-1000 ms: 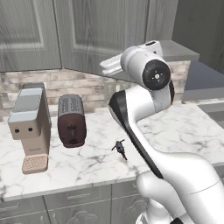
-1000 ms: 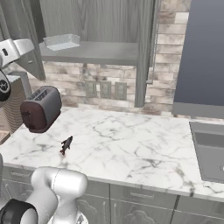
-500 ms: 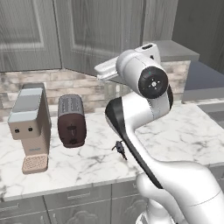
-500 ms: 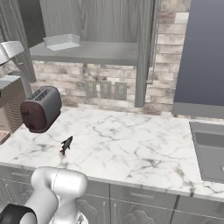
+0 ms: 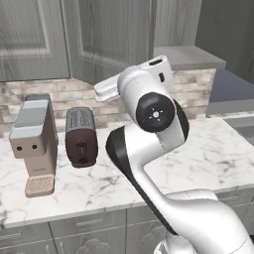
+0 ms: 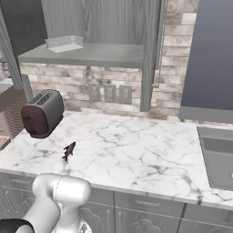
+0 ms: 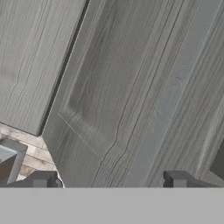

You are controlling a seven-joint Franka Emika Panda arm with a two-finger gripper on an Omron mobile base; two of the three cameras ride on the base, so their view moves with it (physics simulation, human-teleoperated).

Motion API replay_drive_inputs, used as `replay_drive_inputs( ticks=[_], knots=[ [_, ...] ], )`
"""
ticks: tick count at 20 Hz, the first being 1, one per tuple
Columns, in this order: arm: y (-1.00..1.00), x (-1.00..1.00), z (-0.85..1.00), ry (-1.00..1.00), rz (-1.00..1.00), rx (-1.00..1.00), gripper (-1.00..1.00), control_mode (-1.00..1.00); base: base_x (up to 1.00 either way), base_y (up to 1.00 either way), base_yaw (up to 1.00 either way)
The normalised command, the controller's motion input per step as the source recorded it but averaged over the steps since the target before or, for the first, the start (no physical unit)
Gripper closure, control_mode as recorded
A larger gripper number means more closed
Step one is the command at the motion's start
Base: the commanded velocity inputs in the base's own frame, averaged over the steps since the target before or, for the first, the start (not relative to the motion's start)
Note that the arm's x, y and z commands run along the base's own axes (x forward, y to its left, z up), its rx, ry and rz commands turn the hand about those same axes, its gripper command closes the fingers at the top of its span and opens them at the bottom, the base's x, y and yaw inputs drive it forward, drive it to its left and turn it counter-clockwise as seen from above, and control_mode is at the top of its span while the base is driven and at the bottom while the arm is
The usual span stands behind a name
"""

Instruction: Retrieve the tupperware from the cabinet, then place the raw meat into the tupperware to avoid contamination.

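You are looking at the cabinet (image 6: 109, 27) standing open, its door (image 7: 113, 96) facing the released gripper (image 7: 109, 181), whose fingers are spread wide with nothing between them. The clear tupperware (image 6: 64, 43) is sitting on the cabinet's shelf (image 6: 91, 54), while the small dark raw meat (image 6: 69, 150) is lying on the marble counter (image 6: 136, 154) near the toaster (image 6: 43, 113).

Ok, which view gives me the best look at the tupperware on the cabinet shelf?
The right base view: the clear tupperware sits in plain sight at the left end of the open cabinet's shelf. The left base view shows the shelf's edge past the open door; the hand view faces that door's panel.
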Motion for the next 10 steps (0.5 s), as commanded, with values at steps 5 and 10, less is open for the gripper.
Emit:
replay_drive_inputs(
  ticks=[5, 10],
  knots=[
    [0.02, -0.49, -0.26, 0.0, -0.08, -0.01, -1.0, -1.0, 0.0, 0.0, 0.0],
    [0.0, -0.02, 0.0, 0.0, 0.0, 0.0, -1.0, -1.0, 0.0, 0.0, 0.0]
  ],
)
